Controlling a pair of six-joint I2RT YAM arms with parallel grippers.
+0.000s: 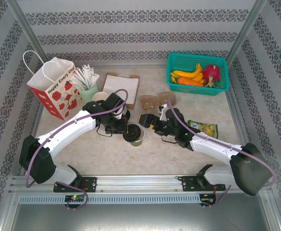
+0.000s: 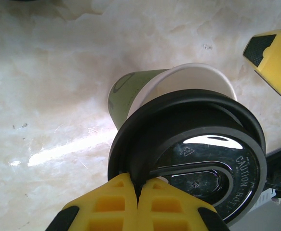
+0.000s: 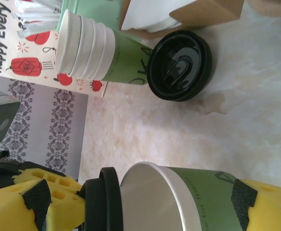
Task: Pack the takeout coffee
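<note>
- Green-sided paper cup (image 1: 137, 138), cream inside, stood upright and unlidded on the marble-look table (image 1: 106, 159) at the middle of the top view. In the right wrist view it sat along the lower edge, mouth turned to the picture's left.
- Its round black lid (image 2: 198, 159) was pinched at the rim by the left gripper (image 2: 138, 187), whose yellow fingers were pressed together on it. The lid hung beside and partly across the cup's mouth, not seated on the rim. Raised lettering with the word "CAUTION" showed on it in the left wrist view.
- Wide apart stood the fingers of the right gripper (image 3: 150, 204), with the cup just off their tips. One black-patched finger (image 3: 268, 202) overlapped the cup's green side in the right wrist view at lower right. It was not touching the cup.
- A nested stack of cups (image 3: 89, 50) stood at the upper left of the right wrist view, with spare lids (image 3: 179, 65) just beside it.
- That finger and the frame's bottom edge hid the cup's lower part, and the print on its side was too partial to read.
- In the top view the left arm overlapped the stack, leaving little more than a cream rim.
- A red-and-white gift bag (image 1: 53, 89) stood at the upper left of the top view, and its lettering was clipped in the right wrist view.
</note>
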